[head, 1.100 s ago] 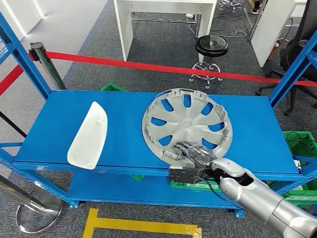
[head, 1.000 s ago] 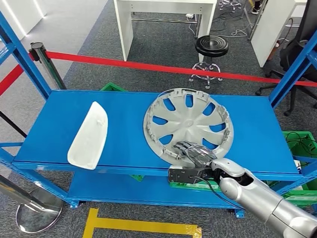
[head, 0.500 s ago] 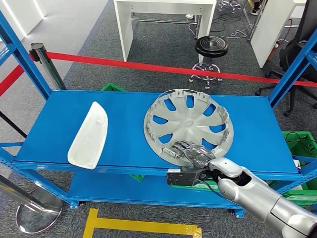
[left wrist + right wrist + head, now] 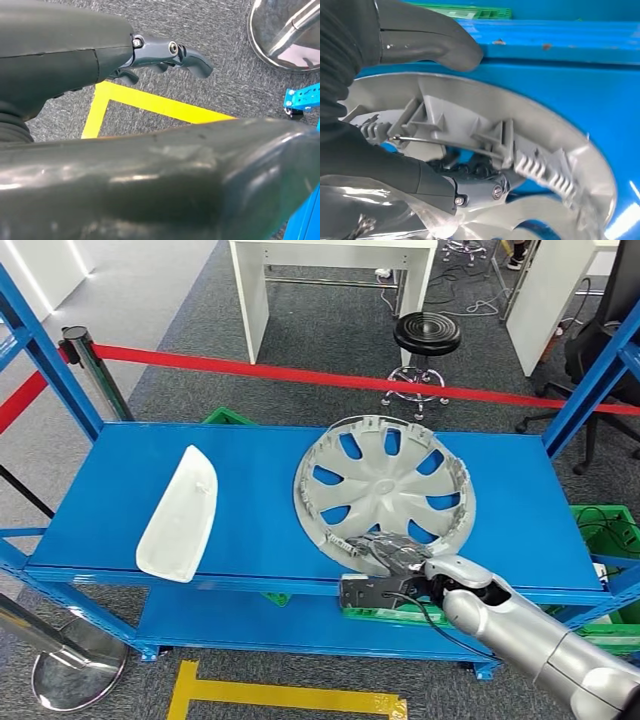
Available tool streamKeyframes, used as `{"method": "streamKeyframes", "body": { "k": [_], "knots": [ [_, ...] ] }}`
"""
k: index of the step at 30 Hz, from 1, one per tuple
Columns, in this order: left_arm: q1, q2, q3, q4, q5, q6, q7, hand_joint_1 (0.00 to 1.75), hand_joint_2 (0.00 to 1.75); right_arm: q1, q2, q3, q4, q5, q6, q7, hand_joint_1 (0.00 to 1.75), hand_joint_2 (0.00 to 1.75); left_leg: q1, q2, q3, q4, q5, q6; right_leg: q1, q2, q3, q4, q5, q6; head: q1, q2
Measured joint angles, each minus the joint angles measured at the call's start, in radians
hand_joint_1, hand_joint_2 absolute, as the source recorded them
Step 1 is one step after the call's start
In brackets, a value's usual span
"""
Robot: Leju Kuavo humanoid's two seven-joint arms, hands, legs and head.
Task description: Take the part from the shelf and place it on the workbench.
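The wheel cover (image 4: 383, 494), taken here to be the part named in the task, is seen lying on the top board of the blue shelf (image 4: 249, 510), toward its right half and reaching close to the front edge. Its ribbed inner side faces up, and its far rim appears raised slightly off the board. Being round, it offers no long axis; what matters is that its near rim lies at the front edge, directly under the right hand (image 4: 392, 558).

The right hand is brought in from the front right, and its fingers (image 4: 478, 187) are closed on the near rim: in the right wrist view the dark fingers are hooked in among the clips and the wire ring on the inner side, while the thumb (image 4: 433, 42) is laid on the opposite side of the rim, against the blue board. The cover is thus judged to be gripped at its near edge, with the rest of the disc extending away from the hand toward the back of the shelf.

The left hand (image 4: 166, 52) is seen hanging above the grey floor and a yellow line, holding nothing, its fingers loosely curled and apart. The right hand is plainly the nearer one.

A white curved panel (image 4: 178, 515) lies at the left front of the same board, well apart from the cover.
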Motion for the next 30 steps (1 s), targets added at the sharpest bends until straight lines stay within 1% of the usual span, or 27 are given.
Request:
{"method": "streamKeyframes", "body": {
  "k": [12,18,23,26,30],
  "knots": [
    [0.0,0.001,0.002,0.0,0.0,0.001,-0.004,0.0,0.0,0.003,0.001,-0.011,0.001,-0.023,-0.013,0.003,1.75,1.75,0.0,0.0,-0.002,0.0,0.0,0.0,0.0,-0.003,0.002,0.0,-0.001,0.0,0.0,0.0],
    [0.0,-0.001,0.007,0.0,0.001,0.001,-0.004,0.0,0.0,0.017,0.003,-0.022,-0.002,-0.029,-0.044,0.013,1.75,1.75,0.0,0.0,-0.003,0.0,-0.001,0.001,0.0,-0.003,0.002,0.0,-0.001,0.0,0.0,0.0],
    [0.001,-0.006,0.013,-0.001,0.004,-0.008,-0.004,0.0,0.0,0.054,0.008,-0.06,-0.026,-0.025,-0.108,0.022,1.75,1.75,0.0,-0.001,-0.004,0.0,-0.001,0.002,0.0,-0.004,0.008,0.0,-0.001,0.0,0.0,0.0],
    [0.003,-0.014,0.02,-0.012,0.01,-0.018,-0.004,0.0,0.0,0.101,0.019,-0.11,-0.064,-0.026,-0.171,0.024,1.75,1.75,-0.001,-0.001,-0.005,0.0,-0.001,0.002,0.0,-0.005,0.01,0.0,-0.001,0.001,0.0,0.0],
    [0.007,-0.027,0.027,-0.032,0.013,-0.029,-0.002,0.0,0.0,0.161,0.03,-0.176,-0.117,-0.028,-0.219,0.02,1.75,1.75,-0.001,-0.001,-0.007,0.0,-0.001,0.002,0.0,-0.005,0.008,0.0,-0.001,0.001,0.0,0.0]
  ]
}}
